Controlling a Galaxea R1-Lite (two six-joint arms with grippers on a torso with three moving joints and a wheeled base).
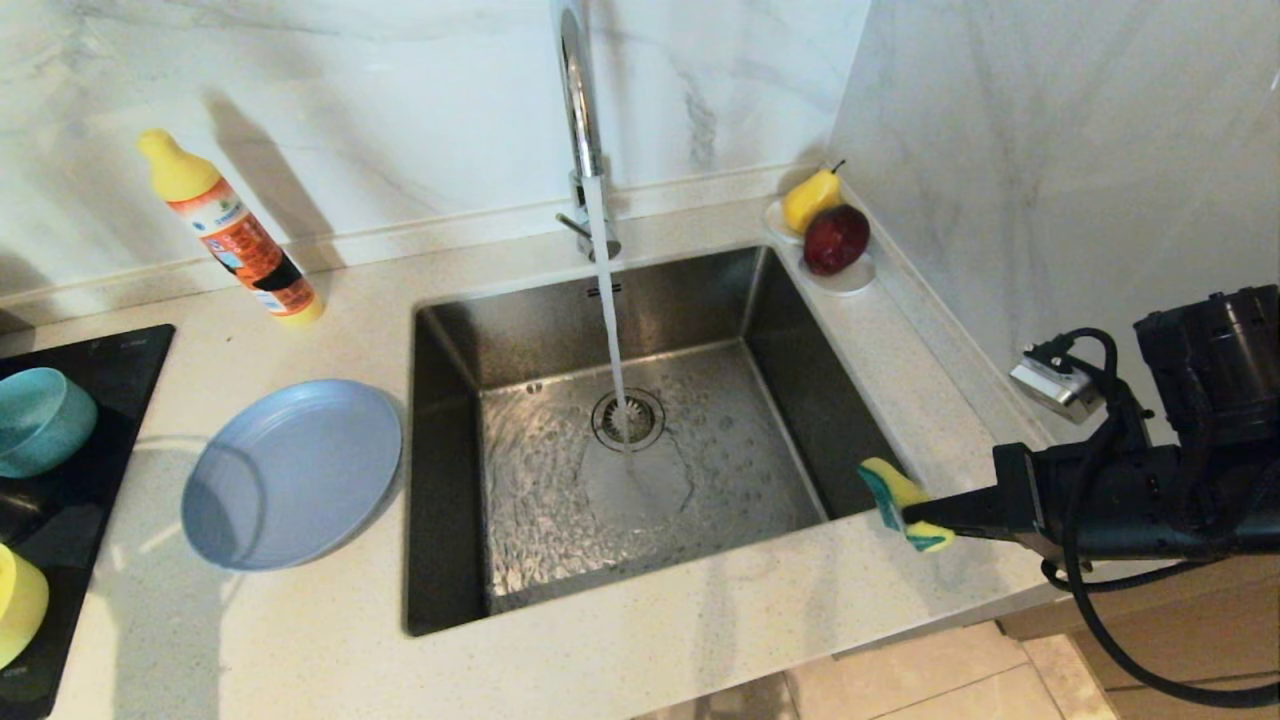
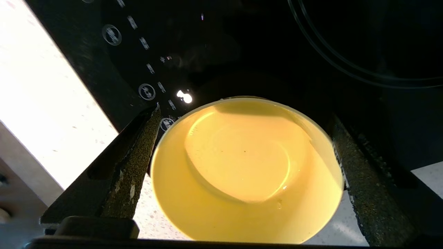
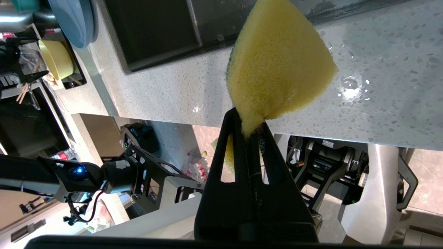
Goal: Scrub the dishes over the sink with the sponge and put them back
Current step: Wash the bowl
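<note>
The yellow-green bowl stands upright on the corner of the black hob. My left gripper is open, with one finger on either side of the bowl, and is out of the head view. The bowl shows at that view's left edge. The teal-blue bowl sits on the hob behind it. The grey-blue plate lies on the counter left of the sink. My right gripper is shut on the sponge over the sink's front right corner.
Water runs from the chrome tap onto the drain. An orange detergent bottle leans at the back left. A white dish with a pear and an apple sits in the back right corner by the wall.
</note>
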